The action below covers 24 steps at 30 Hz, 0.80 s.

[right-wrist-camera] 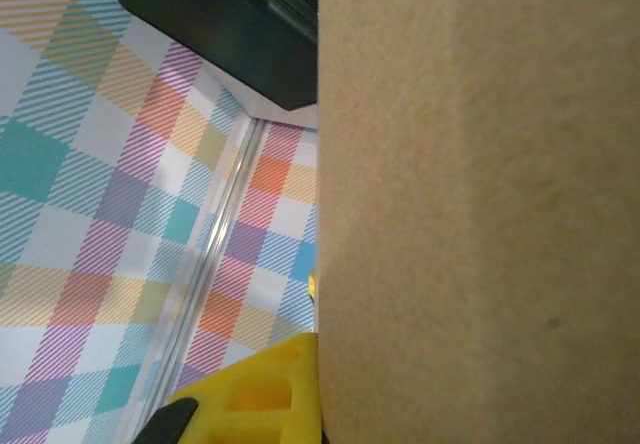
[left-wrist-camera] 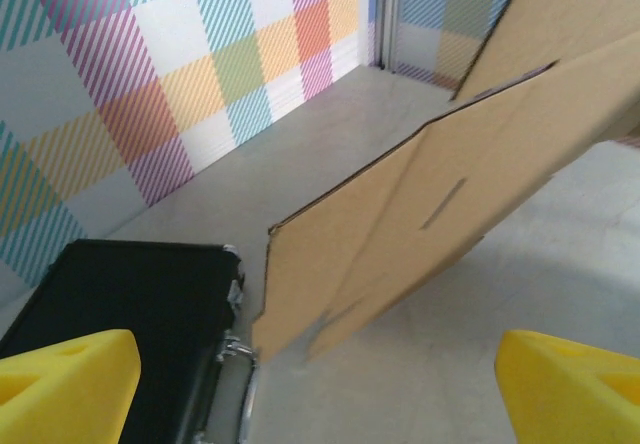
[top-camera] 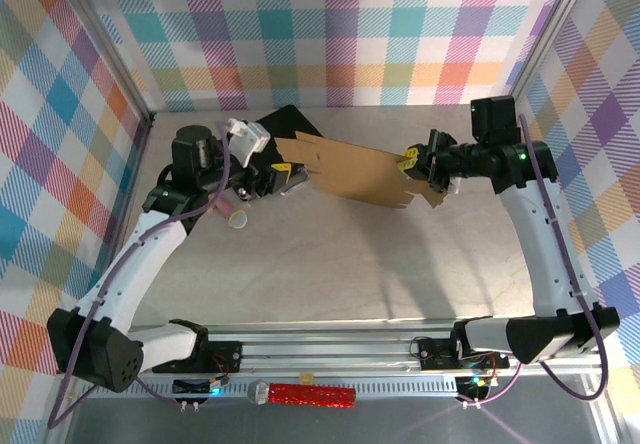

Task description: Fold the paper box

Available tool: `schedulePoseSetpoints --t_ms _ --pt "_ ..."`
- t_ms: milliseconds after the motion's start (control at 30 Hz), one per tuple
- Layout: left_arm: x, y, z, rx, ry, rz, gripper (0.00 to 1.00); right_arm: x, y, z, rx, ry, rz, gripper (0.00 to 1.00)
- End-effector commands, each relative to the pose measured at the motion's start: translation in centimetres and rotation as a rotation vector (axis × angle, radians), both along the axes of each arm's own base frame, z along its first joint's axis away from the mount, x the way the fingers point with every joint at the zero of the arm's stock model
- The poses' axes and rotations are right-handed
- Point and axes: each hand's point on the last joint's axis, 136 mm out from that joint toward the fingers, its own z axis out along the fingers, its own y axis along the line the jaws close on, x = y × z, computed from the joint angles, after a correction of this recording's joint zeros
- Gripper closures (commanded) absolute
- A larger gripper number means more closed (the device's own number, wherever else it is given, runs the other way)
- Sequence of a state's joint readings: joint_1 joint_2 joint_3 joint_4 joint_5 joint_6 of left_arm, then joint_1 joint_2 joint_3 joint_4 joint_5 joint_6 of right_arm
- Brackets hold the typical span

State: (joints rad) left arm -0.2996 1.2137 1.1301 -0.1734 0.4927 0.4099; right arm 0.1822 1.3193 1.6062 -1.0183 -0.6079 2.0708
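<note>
Pinches the paper box at its right edge with the right gripper, jaws closed flat on the thin sheet. Holds it tilted, clear of the table, between the two arms and just in front of the black case. Reads as plain brown cardboard, matte and faintly fibrous: an unfolded die-cut blank with stepped, jagged flaps at both ends, straight crease lines and one short narrow slit cut through a panel. Appears from the right wrist as a grainy tan plane set hard against a moulded yellow plastic finger. Spreads the left gripper wide, blunt wedge-shaped yellow fingertips far apart with nothing between them, the sheet's notched lower corner hanging just beyond. Sets against this the hard, smooth, rectangular shell of the case, edged with a bright metal handle and rounded metal corner. Rests on pale grey, smooth, faintly mottled tabletop, ringed by the plaid walls in hatched pastel squares. Includes a small pale tube lying beside the left arm and a red glittery cylinder on the front rail.
</note>
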Motion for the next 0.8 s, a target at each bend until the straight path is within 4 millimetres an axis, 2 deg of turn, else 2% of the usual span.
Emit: schedulePoseSetpoints --t_ms 0,133,267,300,400,533,600,633,700,767 --pt "1.4 -0.8 1.7 0.030 -0.145 -0.044 0.08 -0.9 0.4 0.7 0.055 0.072 0.012 1.00" --pt "2.6 -1.7 1.5 -0.026 -0.148 -0.064 0.09 -1.0 0.5 0.6 0.055 0.079 0.033 1.00" --pt "3.2 -2.8 0.9 -0.062 -0.108 -0.100 0.17 -0.5 0.5 0.9 0.062 0.068 0.040 1.00" --pt "3.3 -3.0 0.9 -0.072 -0.103 -0.107 0.22 -0.4 0.5 0.9 0.063 0.068 0.045 1.00" --pt "3.6 -3.8 1.0 -0.086 -0.069 -0.126 0.48 -0.1 0.3 0.8 0.055 0.062 0.047 1.00" --pt "3.3 -4.2 1.7 -0.120 -0.052 -0.144 0.78 1.2 0.0 0.9 0.038 -0.002 0.073 1.00" --pt "3.0 -4.5 2.1 -0.132 -0.031 -0.151 0.88 2.0 -0.2 1.0 0.020 -0.053 0.094 1.00" --pt "2.8 -4.5 2.2 -0.139 -0.014 -0.150 0.91 2.6 -0.4 1.2 0.005 -0.090 0.104 0.93" --pt "3.0 -4.4 2.6 -0.156 0.029 -0.127 0.98 4.1 -1.0 1.6 -0.043 -0.189 0.125 0.74" --pt "3.0 -4.4 2.9 -0.172 0.097 -0.107 1.00 5.7 -1.4 2.2 -0.085 -0.303 0.155 0.63"
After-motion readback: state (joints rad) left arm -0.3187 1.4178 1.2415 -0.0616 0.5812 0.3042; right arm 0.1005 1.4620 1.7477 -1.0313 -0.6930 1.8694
